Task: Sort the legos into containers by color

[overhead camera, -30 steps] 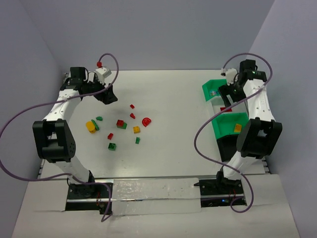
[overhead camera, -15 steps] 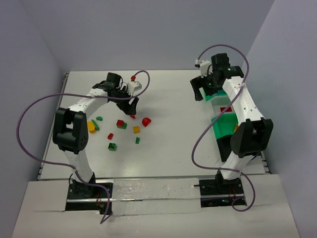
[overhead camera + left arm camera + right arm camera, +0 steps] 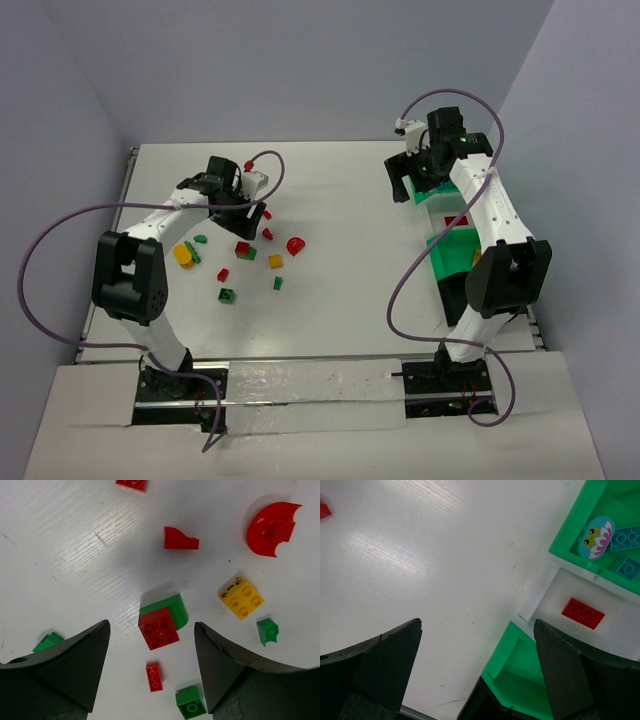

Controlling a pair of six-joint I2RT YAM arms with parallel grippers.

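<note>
Loose legos lie mid-left on the table [image 3: 340, 300]. In the left wrist view a red square brick [image 3: 159, 628] rests on a green rounded piece [image 3: 181, 611], with a small red brick [image 3: 154, 676], a green brick [image 3: 190, 702], a yellow brick [image 3: 241, 596] and a red arch [image 3: 272, 527] around it. My left gripper [image 3: 250, 210] [image 3: 151, 627] is open and empty, hovering over the red square brick. My right gripper [image 3: 403, 180] [image 3: 477, 625] is open and empty, just left of the green bins [image 3: 428, 172] [image 3: 572, 527].
At the right edge stand a green bin holding blue bricks [image 3: 626, 537], a white tray [image 3: 540, 587] holding a red brick [image 3: 582, 613], a second green bin [image 3: 455, 262] with a yellow brick [image 3: 480, 257], and a black bin [image 3: 460, 297].
My left arm swung from the far-left back of the table over the loose bricks. My right arm moved from above the bins to their left side, then held still.
</note>
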